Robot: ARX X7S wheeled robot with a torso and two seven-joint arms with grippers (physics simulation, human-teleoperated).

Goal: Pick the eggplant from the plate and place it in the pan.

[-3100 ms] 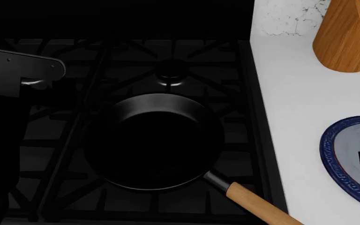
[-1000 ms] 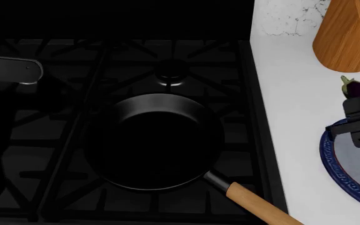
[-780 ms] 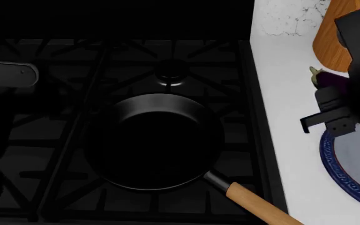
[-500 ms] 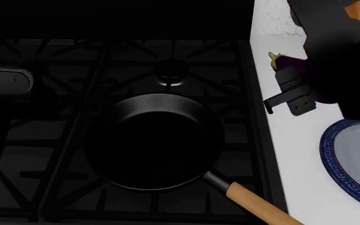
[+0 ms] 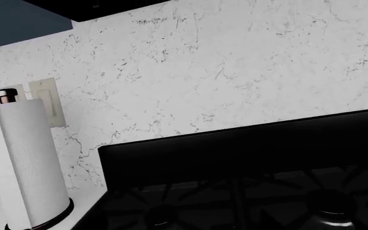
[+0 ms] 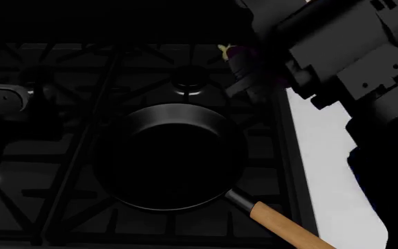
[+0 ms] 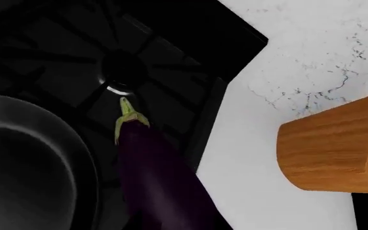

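The glossy purple eggplant (image 6: pixel 243 57) hangs in the air over the stove's back right grate, its yellow-green stem pointing left. My right gripper (image 6: pixel 249 72) is shut on it, just beyond the far right rim of the black pan (image 6: pixel 171 155). In the right wrist view the eggplant (image 7: pixel 158 177) runs out from the gripper, beside the pan (image 7: pixel 30 163). The pan's wooden handle (image 6: pixel 282 225) points to the near right. My right arm hides the plate. Only a grey part of my left arm (image 6: pixel 2 96) shows at the left edge, its fingers lost in the dark.
The black stove grates (image 6: pixel 60 171) surround the pan, with a burner cap (image 6: pixel 188 83) behind it. The white counter (image 6: pixel 323 155) lies to the right. An orange-brown wooden block (image 7: pixel 334 148) stands on it. A paper towel roll (image 5: pixel 30 163) stands left of the stove by the backsplash.
My right gripper lifted the eggplant off the plate and carried it left, from over the counter to above the stove's back right. The left arm drew slightly further left.
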